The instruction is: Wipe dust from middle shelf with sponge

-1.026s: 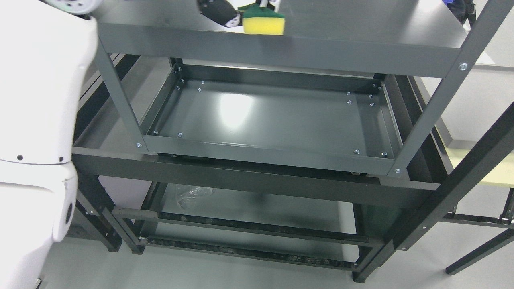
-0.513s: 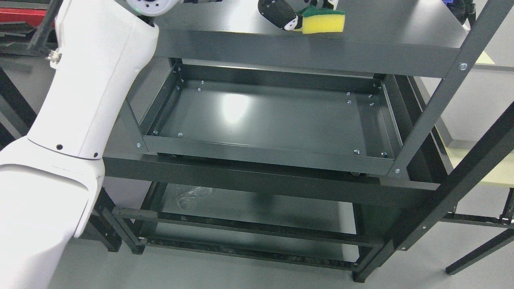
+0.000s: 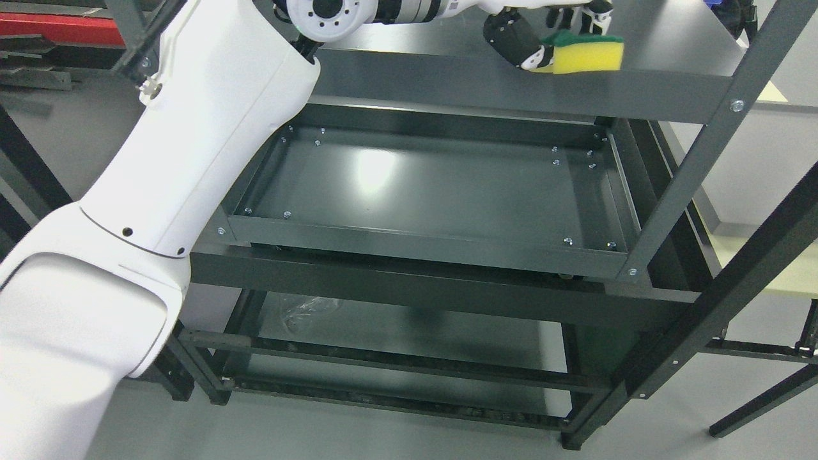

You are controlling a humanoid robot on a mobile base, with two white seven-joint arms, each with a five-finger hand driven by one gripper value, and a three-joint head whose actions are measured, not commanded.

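At upper right, on the top visible shelf (image 3: 658,45) of a dark metal rack (image 3: 687,185), lies one sponge (image 3: 588,56), yellow with a green scouring layer uppermost, close to that shelf's front edge. One hand, the left hand (image 3: 543,32), is closed on the sponge: a dark thumb presses its left end and other fingers (image 3: 597,16) curl down behind it. One arm is visible, the white left arm (image 3: 192,166), rising from the lower left, bending at a round joint near the top edge and running rightward to the hand. Rack levels visible number three: the flat upper shelf bearing the sponge; below it a rimmed tray shelf (image 3: 434,191) with bolt heads at its corners and a bright glare on its floor, holding no objects; and a bottom level (image 3: 409,338), where a crumpled clear plastic sheet (image 3: 307,313) lies at left. Beyond the rack at right, a pale yellow desk (image 3: 799,275) edge shows.
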